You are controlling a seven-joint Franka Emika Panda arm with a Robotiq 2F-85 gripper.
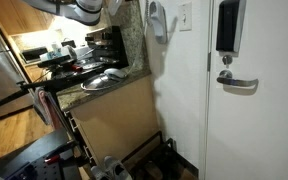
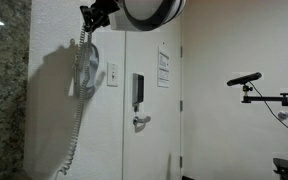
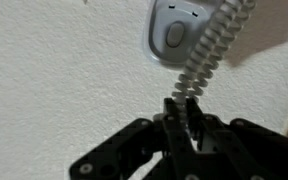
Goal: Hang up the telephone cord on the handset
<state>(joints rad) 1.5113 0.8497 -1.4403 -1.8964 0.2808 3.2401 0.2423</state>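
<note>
Step in hand: cord carry. The gripper (image 3: pixel 187 104) has its jaws pinching the telephone cord (image 3: pixel 212 55), w/ the coil running up toward 1 o'clock. The handset (image 3: pixel 177 30) is on the wall at 12 o'clock from the grip. Next move, in our judgement: we raise the cord and drape it over the handset, keeping the pinch firm.

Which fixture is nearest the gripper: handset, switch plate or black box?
The handset: the light-grey receiver just ahead of the gripper, which pinches the telephone cord. The white switch plate and the black box on the door sit farther off.
</note>
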